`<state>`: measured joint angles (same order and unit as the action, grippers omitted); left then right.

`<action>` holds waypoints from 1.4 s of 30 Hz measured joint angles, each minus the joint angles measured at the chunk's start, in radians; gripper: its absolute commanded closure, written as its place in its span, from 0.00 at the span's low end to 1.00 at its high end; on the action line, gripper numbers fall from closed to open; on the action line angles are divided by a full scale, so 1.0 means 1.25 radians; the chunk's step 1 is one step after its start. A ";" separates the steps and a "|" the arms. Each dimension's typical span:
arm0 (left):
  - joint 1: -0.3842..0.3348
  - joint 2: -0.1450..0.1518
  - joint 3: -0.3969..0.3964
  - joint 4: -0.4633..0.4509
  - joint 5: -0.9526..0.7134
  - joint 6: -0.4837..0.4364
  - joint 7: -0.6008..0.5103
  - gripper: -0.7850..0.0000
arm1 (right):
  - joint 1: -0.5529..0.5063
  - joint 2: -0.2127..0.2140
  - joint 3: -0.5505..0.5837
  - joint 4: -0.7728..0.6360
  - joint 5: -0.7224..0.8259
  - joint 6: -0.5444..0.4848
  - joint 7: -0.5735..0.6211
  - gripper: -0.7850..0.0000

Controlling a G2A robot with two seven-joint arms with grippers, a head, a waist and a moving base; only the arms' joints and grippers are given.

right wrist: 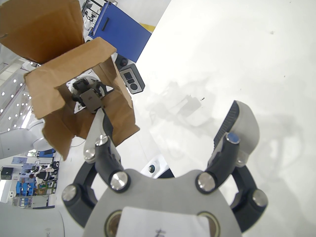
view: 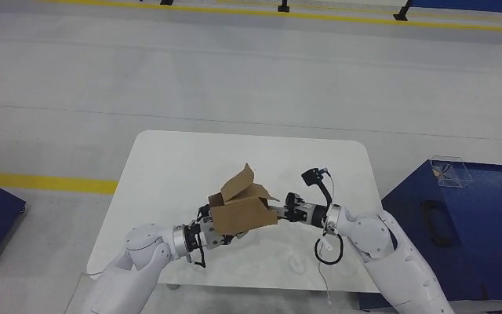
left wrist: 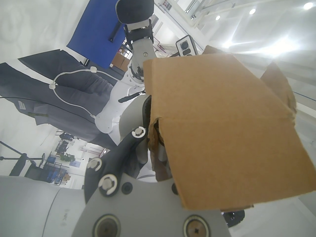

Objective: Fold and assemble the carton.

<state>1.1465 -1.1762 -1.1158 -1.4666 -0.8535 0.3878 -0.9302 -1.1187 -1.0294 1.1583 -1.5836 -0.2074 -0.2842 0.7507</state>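
White rect. table w/ rounded corners (view: 314, 157) on pale grey smooth floor (view: 235, 71). Yellow floor stripe (view: 55, 184) at table's left, second yellow stripe (view: 235, 11) along far side. Dark blue cabinet (view: 463, 243) near table's right, clear plastic box (view: 449, 170) on top. Bright round ceiling lamps (left wrist: 308, 6) overhead.

Industrial hall: yellow floor lines (view: 55, 183), ceiling lights (left wrist: 308, 6) (rows of them).
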 measured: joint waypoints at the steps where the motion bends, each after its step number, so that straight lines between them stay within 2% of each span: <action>1: 0.001 0.001 -0.001 -0.002 0.001 -0.002 -0.003 1.00 | 0.003 -0.001 -0.003 0.003 0.000 0.000 -0.001 0.00; 27: 0.019 0.012 -0.006 -0.026 0.025 -0.024 -0.065 1.00 | 0.059 -0.023 -0.063 0.036 -0.050 0.049 -0.042 0.00; 42: 0.017 0.015 0.012 -0.034 0.043 -0.025 -0.075 1.00 | 0.066 -0.028 -0.058 0.062 -0.022 0.030 -0.022 0.00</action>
<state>1.1682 -1.1574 -1.1013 -1.5094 -0.8003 0.3562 -1.0240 -1.0358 -1.0648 1.0852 -1.5059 -0.2345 -0.2472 0.7238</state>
